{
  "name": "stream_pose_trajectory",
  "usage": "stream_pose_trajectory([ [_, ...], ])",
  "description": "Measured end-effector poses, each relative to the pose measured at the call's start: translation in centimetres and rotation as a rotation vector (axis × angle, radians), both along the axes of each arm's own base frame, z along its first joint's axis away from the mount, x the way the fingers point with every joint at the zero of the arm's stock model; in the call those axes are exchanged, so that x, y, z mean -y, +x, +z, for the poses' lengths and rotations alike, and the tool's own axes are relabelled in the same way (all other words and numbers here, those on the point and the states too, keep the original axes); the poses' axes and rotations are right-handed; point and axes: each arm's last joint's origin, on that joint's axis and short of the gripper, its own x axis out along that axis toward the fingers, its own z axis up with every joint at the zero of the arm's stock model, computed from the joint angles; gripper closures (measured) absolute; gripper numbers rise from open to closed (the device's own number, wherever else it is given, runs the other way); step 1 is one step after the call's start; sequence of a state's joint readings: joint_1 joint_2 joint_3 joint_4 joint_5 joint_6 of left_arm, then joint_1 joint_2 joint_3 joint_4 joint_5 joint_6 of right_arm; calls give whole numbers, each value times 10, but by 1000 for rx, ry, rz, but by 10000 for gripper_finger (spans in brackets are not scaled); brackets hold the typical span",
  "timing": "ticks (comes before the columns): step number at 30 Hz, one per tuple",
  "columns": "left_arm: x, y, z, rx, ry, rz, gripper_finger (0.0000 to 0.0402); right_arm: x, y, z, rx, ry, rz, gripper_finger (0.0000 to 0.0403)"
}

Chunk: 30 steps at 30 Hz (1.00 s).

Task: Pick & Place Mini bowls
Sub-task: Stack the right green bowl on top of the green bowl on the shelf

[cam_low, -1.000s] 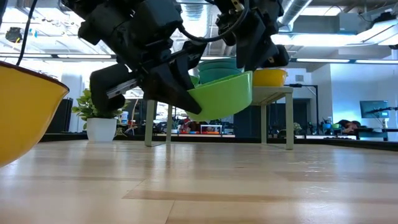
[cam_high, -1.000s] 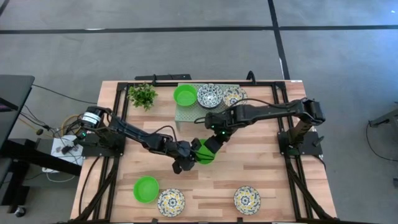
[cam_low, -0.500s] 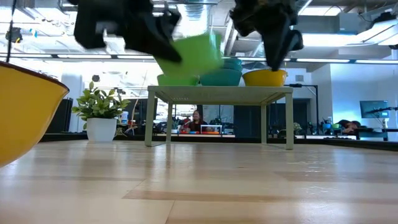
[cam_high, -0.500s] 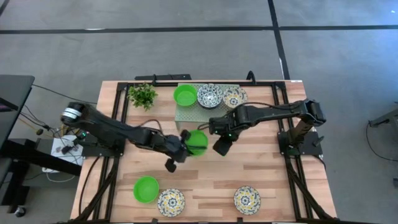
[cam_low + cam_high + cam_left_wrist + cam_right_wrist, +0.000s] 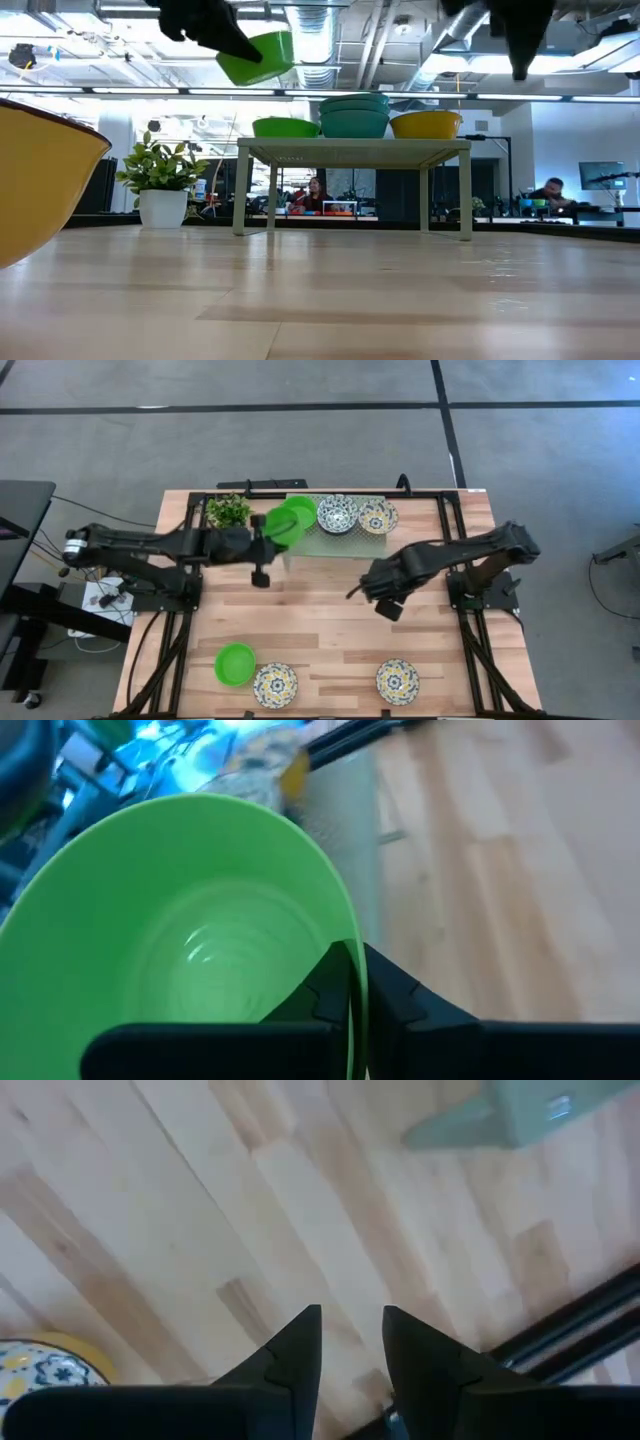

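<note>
Looking straight down first: the left tool carries a plain green bowl clenched by its rim, now up against the near-left corner of the pale rack. A second ago that bowl hung at mid-bench between both tools — the right one has since let go and drawn back. On the rack sit a green bowl, a white-and-blue bowl and a yellow-patterned bowl. Along the front edge of the bench rest another green bowl and two patterned ones. The right tool hovers over bare wood, well apart from everything.

From bench height, the carried bowl is tilted and lifted above the level of the bowls on the rack (half a second back it was just in front of them, lower).

The left wrist view shows the fingers pinching the bowl's wall, one inside and one outside.

The right wrist view shows that tool released, its jaws slightly apart with nothing between them, bare bench below.

My read: the handover is done — stacking this bowl onto the green one on the rack seems next.
</note>
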<state>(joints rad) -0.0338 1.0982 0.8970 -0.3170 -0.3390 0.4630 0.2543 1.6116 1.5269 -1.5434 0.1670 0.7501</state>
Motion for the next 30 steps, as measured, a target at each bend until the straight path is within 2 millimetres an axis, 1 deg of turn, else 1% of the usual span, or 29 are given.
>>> stream_pose_trajectory([
  [3,-22,-1,-1,-2,-41,30,392,3,-20,23,116,-58,-1,298],
  [6,-41,3,-7,-31,-68,18,393,12,-45,47,257,-159,-30,298],
  [8,-51,6,-10,-37,-50,17,393,19,-62,58,340,-194,-64,298],
  [11,-63,11,-13,-27,-42,50,392,28,-81,65,450,-226,-143,298],
  [14,-70,13,-16,-33,-48,18,393,33,-91,63,505,-225,-153,298],
  [17,-74,17,-16,-1,-74,-52,392,36,-92,56,527,-226,-115,298],
  [20,-79,20,-19,3,-64,-44,392,37,-87,49,538,-212,-81,298],
  [24,-86,22,-25,-18,-78,-16,391,37,-79,39,508,-170,-23,298],
  [30,-91,29,-37,-59,-96,-5,389,35,-68,32,462,-174,-15,298],
])
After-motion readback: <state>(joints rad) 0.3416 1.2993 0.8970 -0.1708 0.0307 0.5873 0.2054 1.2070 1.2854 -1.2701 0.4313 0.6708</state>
